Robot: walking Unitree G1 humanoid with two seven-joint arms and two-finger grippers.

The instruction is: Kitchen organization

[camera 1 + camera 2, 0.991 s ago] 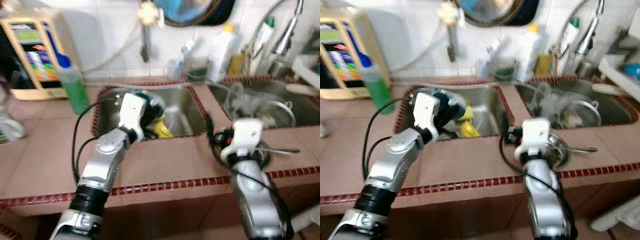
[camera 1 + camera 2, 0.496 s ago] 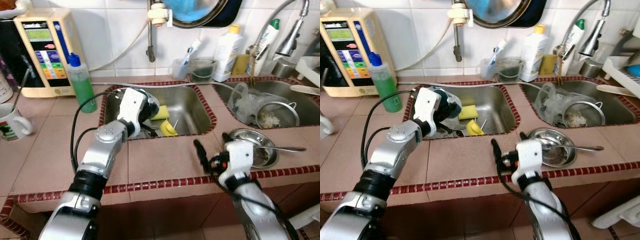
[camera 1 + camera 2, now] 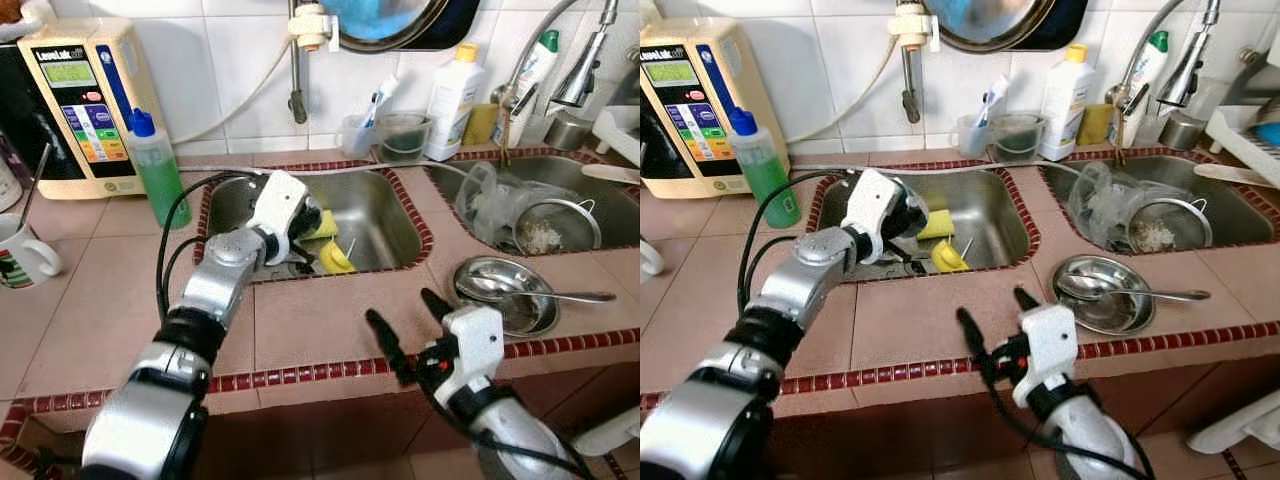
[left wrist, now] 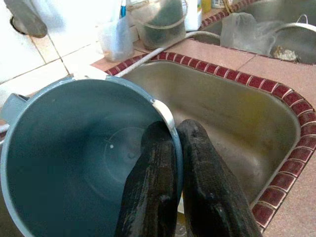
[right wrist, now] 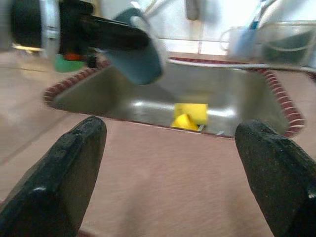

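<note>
The tiled counter (image 3: 310,325) lay bare between the left sink (image 3: 375,215) and its red-trimmed front edge. Over that sink the left gripper (image 4: 170,148) pinched the rim of a grey-blue plastic cup (image 4: 74,158), fingers nearly together. The right gripper (image 3: 405,325), fingers spread wide, had drawn back to the counter's front edge, away from the steel bowl (image 3: 500,295).

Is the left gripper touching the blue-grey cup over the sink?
Touching. In the left wrist view, the left gripper has its fingers pinched on the blue-grey cup rim.
</note>
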